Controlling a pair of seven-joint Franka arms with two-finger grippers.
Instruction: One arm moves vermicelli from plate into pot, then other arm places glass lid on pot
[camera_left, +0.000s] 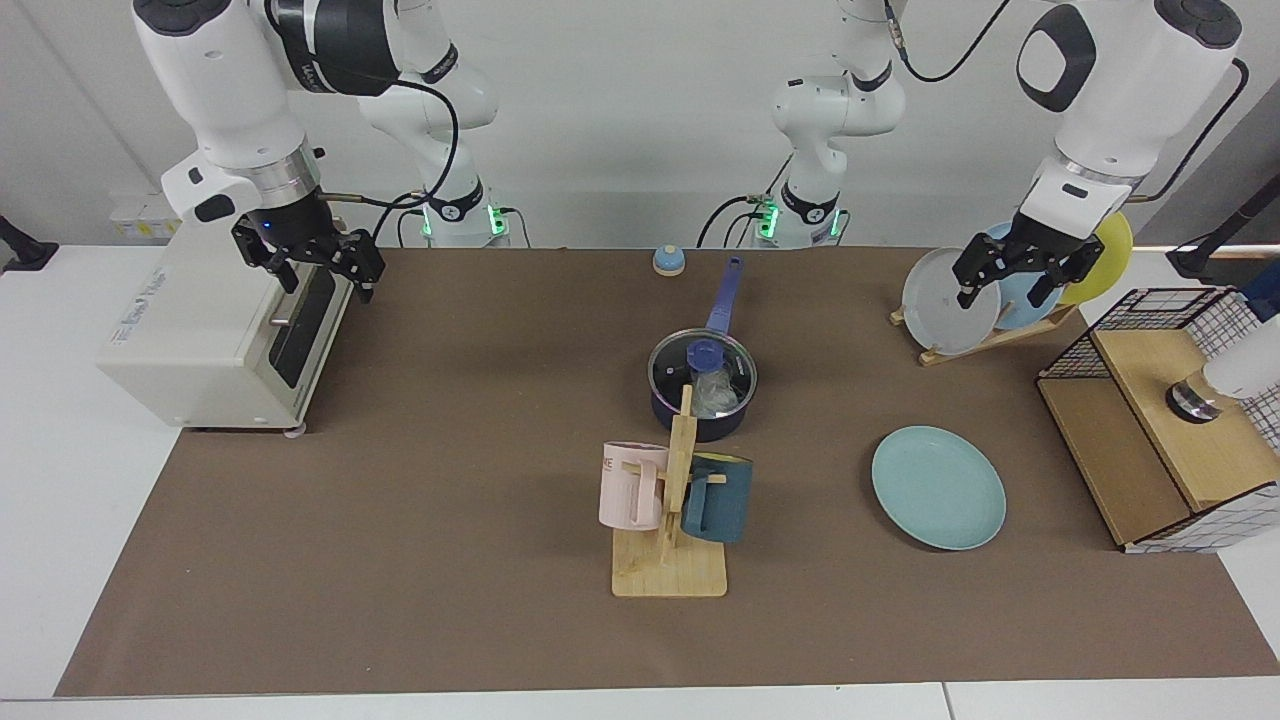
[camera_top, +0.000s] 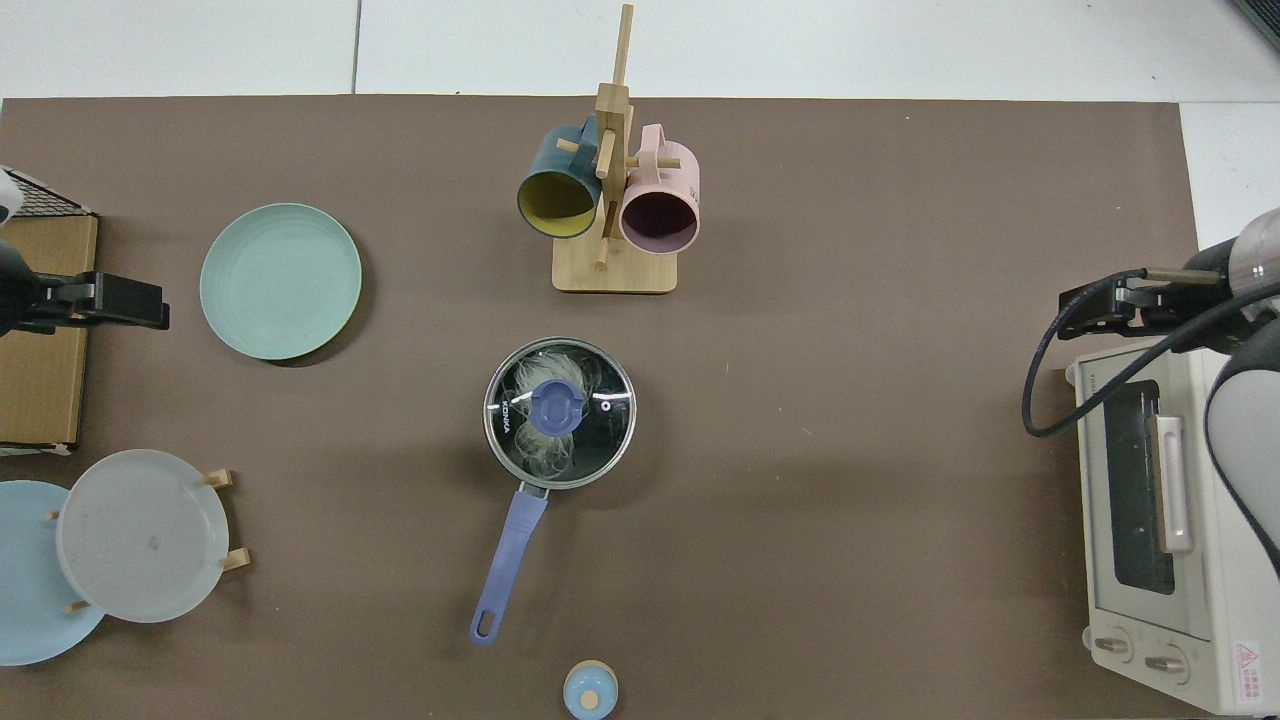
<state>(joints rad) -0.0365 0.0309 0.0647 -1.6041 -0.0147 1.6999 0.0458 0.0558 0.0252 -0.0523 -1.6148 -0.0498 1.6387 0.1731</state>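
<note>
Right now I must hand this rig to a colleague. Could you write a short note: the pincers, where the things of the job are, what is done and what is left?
Left pincer: open, empty, raised in front of the plate rack.
Right pincer: open, empty, raised above the toaster oven.
Vermicelli: inside the pot, mid-table.
Glass lid: seated on the pot.
Teal plate: bare, on the mat beside the pot.
Done: noodles moved, lid placed. Left: nothing visible; both arms wait clear of the pot.
</note>
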